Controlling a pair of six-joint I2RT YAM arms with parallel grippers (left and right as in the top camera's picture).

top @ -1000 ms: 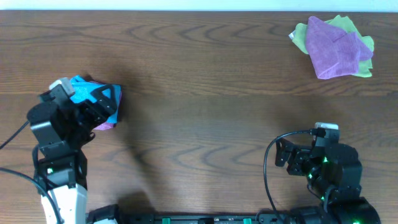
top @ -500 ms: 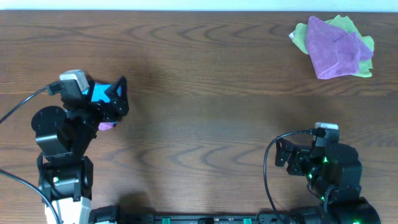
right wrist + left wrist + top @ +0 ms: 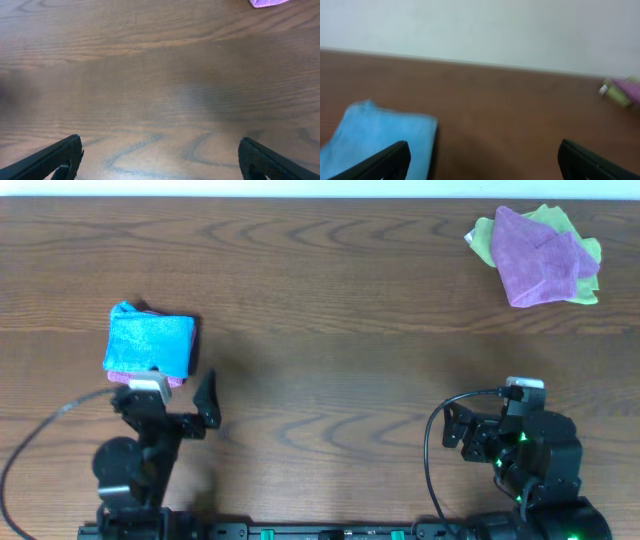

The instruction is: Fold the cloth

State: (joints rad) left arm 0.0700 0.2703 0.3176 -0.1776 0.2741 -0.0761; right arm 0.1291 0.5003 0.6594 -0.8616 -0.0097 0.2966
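Note:
The turquoise-blue cloth (image 3: 150, 343) lies folded into a small rectangle at the left of the table, on top of a purple cloth whose edge (image 3: 176, 382) peeks out below it. It also shows at the lower left of the left wrist view (image 3: 380, 137). My left gripper (image 3: 168, 404) is open and empty, pulled back toward the table's front edge, just in front of the cloth and apart from it. My right gripper (image 3: 478, 435) is open and empty at the front right, over bare wood (image 3: 160, 100).
A crumpled purple cloth (image 3: 540, 258) lies on a lime-green cloth (image 3: 582, 250) at the back right corner; both show at the right edge of the left wrist view (image 3: 625, 92). A pale wall runs behind the table's far edge.
My left gripper has let go of the turquoise cloth and drawn back toward the front edge. The folded cloth now lies almost fully uncovered. The right arm has not moved.

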